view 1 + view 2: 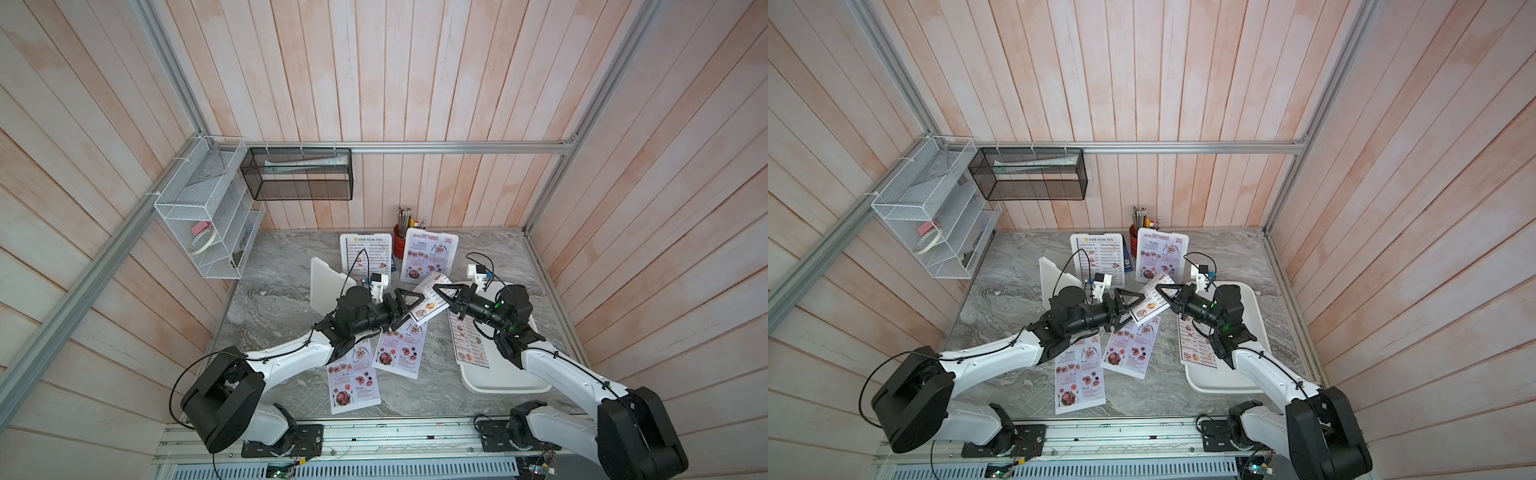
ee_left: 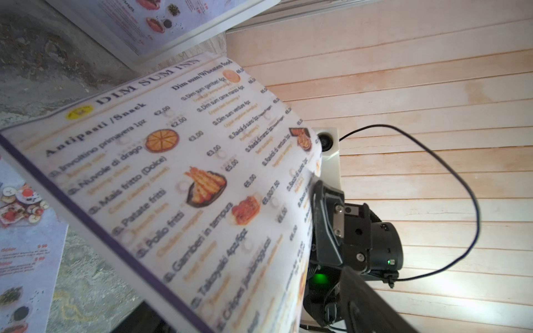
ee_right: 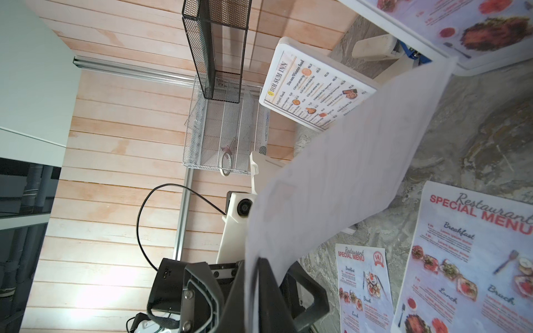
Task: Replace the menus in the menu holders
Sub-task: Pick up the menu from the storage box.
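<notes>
**A:** ok so where's the menu [image 1: 429, 300] right now?

**B:** Up in the air just beside the tray [image 1: 505, 384], off its far corner, tilted. White sheet, black "DIM SUM INN" heading, yellow logo, purple strip down one edge, little food pics with prices. The back is blank.

**A:** who's got hold of it?

**B:** The right gripper [image 1: 439, 291] is clamped on the end nearest the tray. The left gripper [image 1: 415, 308] sits at the other end with its jaws spread wide. The sheet's edge is between them, but they're not pinching it.

**A:** and the rest?

**B:** A second sheet [image 1: 471, 345] of the same kind lies flat in the tray, partly under the right arm. Two pale lilac sheets [image 1: 401, 349] headed "SPECIAL MENU" lie flat on the table beside the tray. Past the tray's far end stand the dim sum holder [image 1: 365, 257], the lilac-menu holder [image 1: 428, 255] closest to the tray, and a blank holder [image 1: 326, 286] farthest from it, showing only plain white.
</notes>
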Robot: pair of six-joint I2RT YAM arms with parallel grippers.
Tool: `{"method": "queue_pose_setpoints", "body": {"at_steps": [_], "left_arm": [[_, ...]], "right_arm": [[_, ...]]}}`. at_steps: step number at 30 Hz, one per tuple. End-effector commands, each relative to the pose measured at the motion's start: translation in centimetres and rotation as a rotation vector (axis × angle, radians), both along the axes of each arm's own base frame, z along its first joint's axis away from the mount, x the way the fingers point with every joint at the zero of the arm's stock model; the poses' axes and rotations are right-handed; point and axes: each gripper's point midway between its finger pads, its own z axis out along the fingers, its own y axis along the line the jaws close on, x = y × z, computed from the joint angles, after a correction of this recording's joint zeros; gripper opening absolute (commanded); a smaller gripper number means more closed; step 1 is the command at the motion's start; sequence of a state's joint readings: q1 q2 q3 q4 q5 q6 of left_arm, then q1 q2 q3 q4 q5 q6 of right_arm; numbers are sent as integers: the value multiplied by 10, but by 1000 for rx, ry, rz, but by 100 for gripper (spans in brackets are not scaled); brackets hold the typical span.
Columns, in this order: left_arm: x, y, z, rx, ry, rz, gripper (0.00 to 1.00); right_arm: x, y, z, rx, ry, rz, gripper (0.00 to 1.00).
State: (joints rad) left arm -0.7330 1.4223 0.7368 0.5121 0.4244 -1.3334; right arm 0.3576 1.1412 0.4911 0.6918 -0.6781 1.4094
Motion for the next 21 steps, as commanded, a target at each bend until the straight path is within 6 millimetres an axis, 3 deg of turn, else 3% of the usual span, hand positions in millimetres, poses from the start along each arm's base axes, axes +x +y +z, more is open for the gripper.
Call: {"method": "queue_pose_setpoints", "body": {"at_steps": [1, 21], "left_arm": [[11, 8, 4, -22, -31, 40, 86], [50, 43, 43, 5, -184, 147, 82]], "right_arm": [[-13, 4, 9, 48, -12, 38, 9], [-31, 14, 25, 103, -94, 121, 5]]}}
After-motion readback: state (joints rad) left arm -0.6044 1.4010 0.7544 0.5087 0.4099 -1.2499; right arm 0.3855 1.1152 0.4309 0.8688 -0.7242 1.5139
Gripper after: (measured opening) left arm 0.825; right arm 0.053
